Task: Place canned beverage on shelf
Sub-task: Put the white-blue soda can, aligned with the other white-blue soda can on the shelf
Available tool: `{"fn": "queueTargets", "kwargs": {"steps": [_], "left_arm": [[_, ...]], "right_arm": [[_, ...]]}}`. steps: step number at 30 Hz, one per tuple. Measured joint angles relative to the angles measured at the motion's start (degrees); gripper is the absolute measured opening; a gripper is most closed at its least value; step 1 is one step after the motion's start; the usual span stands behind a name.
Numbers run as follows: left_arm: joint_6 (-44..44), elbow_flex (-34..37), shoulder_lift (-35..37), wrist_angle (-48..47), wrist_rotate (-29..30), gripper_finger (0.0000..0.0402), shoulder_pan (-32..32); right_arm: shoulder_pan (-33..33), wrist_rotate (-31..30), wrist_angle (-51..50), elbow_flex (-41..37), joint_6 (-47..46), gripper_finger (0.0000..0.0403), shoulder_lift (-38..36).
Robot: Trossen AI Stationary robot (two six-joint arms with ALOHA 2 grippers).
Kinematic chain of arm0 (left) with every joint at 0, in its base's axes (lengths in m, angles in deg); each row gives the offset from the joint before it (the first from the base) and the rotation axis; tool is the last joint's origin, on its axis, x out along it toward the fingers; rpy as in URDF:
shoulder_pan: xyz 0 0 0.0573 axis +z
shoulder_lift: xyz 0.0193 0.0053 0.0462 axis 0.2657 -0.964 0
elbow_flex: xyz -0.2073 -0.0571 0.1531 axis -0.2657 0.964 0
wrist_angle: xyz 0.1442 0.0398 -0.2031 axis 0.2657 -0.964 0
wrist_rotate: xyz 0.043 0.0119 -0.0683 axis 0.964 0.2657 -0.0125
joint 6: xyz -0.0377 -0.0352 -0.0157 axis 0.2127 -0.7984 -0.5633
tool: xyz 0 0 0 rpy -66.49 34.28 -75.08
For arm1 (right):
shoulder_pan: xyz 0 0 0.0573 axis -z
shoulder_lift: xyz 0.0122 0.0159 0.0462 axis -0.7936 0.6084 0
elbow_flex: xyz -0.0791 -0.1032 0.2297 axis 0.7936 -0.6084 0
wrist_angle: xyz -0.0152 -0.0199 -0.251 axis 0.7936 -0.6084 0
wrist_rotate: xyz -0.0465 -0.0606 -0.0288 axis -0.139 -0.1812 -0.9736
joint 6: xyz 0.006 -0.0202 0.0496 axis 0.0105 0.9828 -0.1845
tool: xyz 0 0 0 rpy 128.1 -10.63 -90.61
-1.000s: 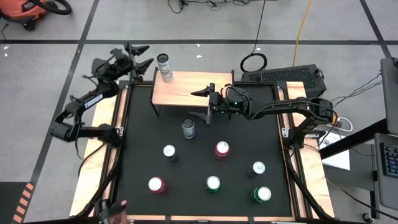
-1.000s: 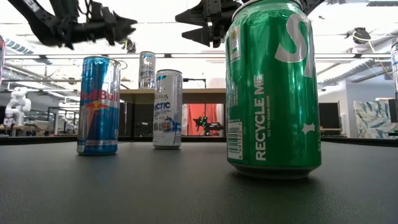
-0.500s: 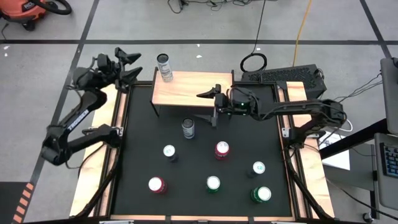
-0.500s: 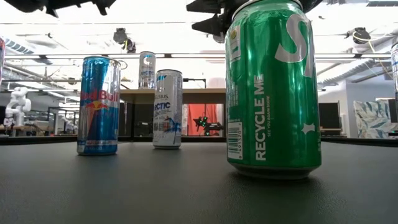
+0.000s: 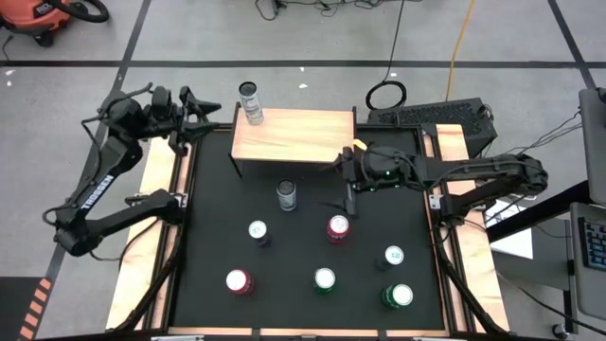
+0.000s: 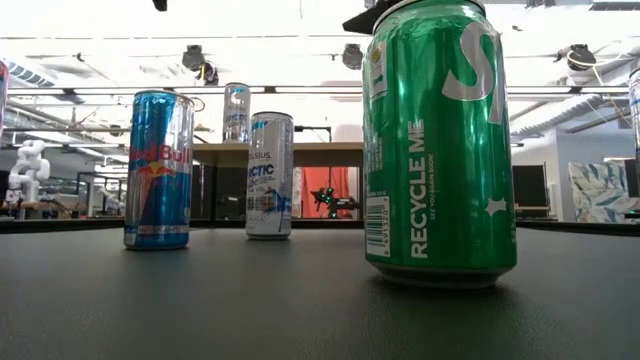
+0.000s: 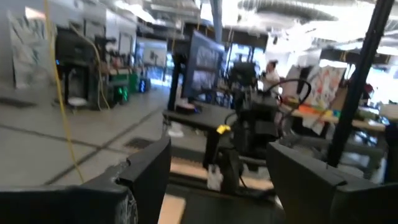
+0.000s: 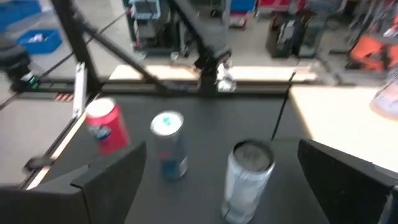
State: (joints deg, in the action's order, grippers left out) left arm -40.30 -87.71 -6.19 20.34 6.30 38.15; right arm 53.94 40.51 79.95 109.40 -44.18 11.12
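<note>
Can [image 5: 250, 101] upright on shelf [image 5: 303, 134] corner; right claw [image 5: 345, 188] open nr silver can [image 5: 286, 195].

Shelf [image 5: 294, 135]: one can [image 5: 250, 101] at far-left corner, rest of board free. Mat below: silver can [image 5: 286, 195] near shelf front; six cans beyond, gaps between.

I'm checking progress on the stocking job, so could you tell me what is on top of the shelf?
One can stands upright at the left rear corner of the shelf. The rest of the board is bare; the right claw covers its front right corner from above.
</note>
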Motion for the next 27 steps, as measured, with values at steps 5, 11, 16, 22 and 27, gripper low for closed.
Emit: {"fn": "queueTargets", "kwargs": {"steps": [5, 11, 16, 22, 27], "left_arm": [[4.4, -0.5, 2.4, -7.0, 4.5, 0.0262, -6.1], [7.2, -0.5, 3.3, -13.4, 14.5, 0.0262, -15.4], [9.3, -0.5, 0.3, -16.2, 22.5, 0.0262, -24.4], [12.0, -0.3, -3.6, -17.2, 28.0, 0.0262, -36.1], [12.7, 2.6, -5.3, -17.5, 35.4, 0.0262, -44.6]], "right_arm": [[-3.0, -0.1, -5.2, 0.0, -1.4, 0.0400, 0.0], [-6.0, -5.1, -6.7, 0.0, -2.1, 0.0400, 1.9], [-7.6, -10.5, -6.8, 0.0, -3.2, 0.0400, 4.0], [-9.9, -14.8, -6.8, 0.0, -5.1, 0.0400, 7.4], [-12.4, -15.3, -7.4, 0.0, -7.1, 0.0400, 8.7]]}}
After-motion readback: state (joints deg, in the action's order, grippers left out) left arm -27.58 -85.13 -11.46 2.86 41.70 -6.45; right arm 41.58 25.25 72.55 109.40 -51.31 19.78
